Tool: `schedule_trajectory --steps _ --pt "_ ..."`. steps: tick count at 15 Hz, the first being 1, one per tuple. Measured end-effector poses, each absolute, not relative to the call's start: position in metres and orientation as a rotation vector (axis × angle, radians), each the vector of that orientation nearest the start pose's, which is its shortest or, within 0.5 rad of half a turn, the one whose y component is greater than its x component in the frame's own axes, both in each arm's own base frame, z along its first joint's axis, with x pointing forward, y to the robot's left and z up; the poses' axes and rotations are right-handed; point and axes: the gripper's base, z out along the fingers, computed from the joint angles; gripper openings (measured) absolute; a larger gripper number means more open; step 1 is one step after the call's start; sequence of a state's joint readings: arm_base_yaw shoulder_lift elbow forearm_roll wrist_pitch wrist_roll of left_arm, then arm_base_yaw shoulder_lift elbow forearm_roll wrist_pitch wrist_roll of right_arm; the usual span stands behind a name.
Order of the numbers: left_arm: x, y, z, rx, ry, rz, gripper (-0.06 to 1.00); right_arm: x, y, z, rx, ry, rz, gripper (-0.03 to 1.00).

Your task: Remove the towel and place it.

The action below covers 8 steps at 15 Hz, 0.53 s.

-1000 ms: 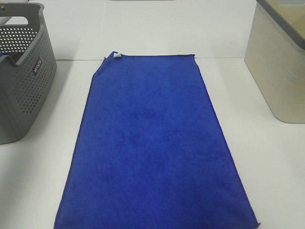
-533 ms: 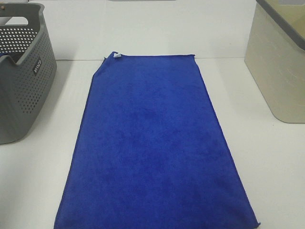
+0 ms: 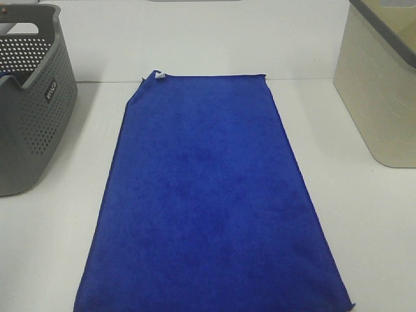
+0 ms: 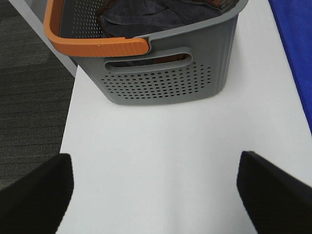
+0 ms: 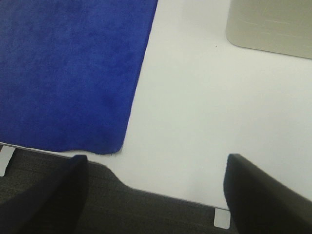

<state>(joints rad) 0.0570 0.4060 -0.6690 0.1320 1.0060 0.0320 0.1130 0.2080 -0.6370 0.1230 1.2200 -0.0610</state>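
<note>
The royal-blue towel (image 3: 208, 195) lies flat and spread out along the middle of the white table (image 3: 364, 214), with a small white tag (image 3: 159, 76) at its far left corner. Its edge shows in the left wrist view (image 4: 297, 53) and its near corner in the right wrist view (image 5: 68, 73). Neither gripper shows in the exterior view. My left gripper (image 4: 156, 195) is open and empty above bare table near the grey basket (image 4: 161, 73). My right gripper (image 5: 156, 195) is open and empty over the table's front edge, beside the towel's corner.
The grey perforated basket (image 3: 29, 97) with an orange handle (image 4: 92, 44) stands at the far left and holds dark clothes (image 4: 146, 17). A beige bin (image 3: 380, 91) stands at the far right. The table's front edge (image 5: 161, 192) drops to dark floor.
</note>
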Motion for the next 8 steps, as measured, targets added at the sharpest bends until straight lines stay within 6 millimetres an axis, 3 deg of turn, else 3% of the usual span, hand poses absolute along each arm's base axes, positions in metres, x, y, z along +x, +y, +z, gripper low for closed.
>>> schedule_trajectory --steps 5,8 --pt "0.011 0.011 0.304 -0.03 2.118 0.211 0.86 -0.016 0.009 0.272 -0.224 2.173 0.172 0.75" --pt "-0.021 0.009 0.29 -0.046 2.074 0.196 0.86 -0.015 0.01 0.265 -0.306 2.174 0.152 0.75"
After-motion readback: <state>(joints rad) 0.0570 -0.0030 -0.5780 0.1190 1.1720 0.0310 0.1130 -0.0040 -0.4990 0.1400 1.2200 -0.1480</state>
